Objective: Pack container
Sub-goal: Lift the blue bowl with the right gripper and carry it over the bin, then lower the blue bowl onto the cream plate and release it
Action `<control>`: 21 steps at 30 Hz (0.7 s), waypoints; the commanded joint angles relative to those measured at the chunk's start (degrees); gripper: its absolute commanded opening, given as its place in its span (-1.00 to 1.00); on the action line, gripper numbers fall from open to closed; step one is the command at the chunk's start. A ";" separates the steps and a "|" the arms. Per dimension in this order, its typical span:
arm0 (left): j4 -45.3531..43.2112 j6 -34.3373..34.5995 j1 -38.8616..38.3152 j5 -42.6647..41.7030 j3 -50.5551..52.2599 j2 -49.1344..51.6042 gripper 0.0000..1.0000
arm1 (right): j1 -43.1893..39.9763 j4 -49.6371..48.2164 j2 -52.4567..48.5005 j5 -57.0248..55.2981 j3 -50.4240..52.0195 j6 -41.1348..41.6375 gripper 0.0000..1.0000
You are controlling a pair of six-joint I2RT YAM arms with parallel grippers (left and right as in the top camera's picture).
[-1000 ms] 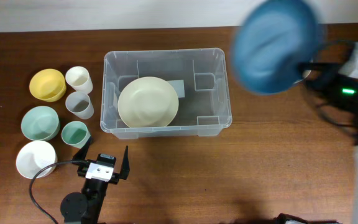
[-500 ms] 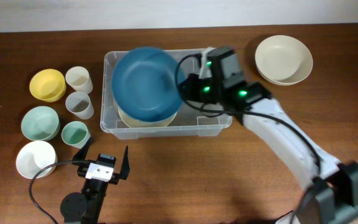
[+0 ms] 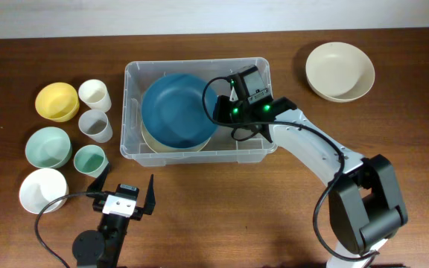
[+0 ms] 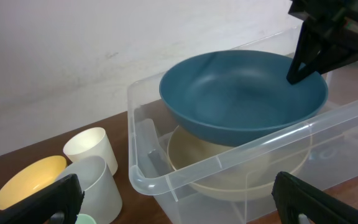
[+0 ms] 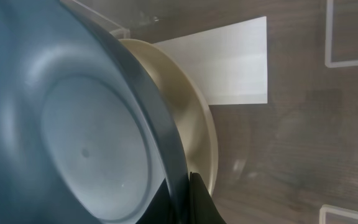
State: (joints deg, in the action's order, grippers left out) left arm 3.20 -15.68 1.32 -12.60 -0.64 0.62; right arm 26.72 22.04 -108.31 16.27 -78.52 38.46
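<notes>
The clear container (image 3: 263,147) stands at the table's middle; it also shows in the left wrist view (image 4: 166,180). A cream plate (image 3: 155,140) lies inside it, also in the right wrist view (image 5: 194,127). My right gripper (image 3: 220,113) is shut on the rim of a blue plate (image 3: 176,112) and holds it just above the cream plate, inside the container. The blue plate fills the left part of the right wrist view (image 5: 73,124) and shows in the left wrist view (image 4: 241,93). The white label (image 5: 241,62) shows on the base. My left gripper (image 3: 124,195) is open and empty in front of the container.
A cream bowl (image 3: 339,71) sits at the back right. Left of the container stand a yellow bowl (image 3: 56,101), a white cup (image 3: 94,94), a clear cup (image 3: 95,126), a green bowl (image 3: 48,147), a green cup (image 3: 90,160) and a white bowl (image 3: 43,190).
My right arm has carried the blue plate from the right side of the table into the container and lowered it over the cream plate. The left arm has not moved.
</notes>
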 commanded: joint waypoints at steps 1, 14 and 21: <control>0.33 -0.68 0.35 0.15 0.13 -0.28 0.99 | 0.28 -0.39 -1.11 -0.44 -0.24 0.17 -0.92; 0.33 -0.68 0.35 0.15 0.13 -0.28 0.99 | 0.35 -0.48 -2.80 0.20 -0.24 0.20 -0.74; 0.33 -0.68 0.35 0.15 0.11 -0.28 0.99 | 0.33 -0.79 -2.80 0.44 -0.24 0.20 -0.49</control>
State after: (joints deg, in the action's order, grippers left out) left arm 3.20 -15.68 1.32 -12.60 -0.64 0.62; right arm 26.72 21.69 -110.98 16.53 -78.52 38.74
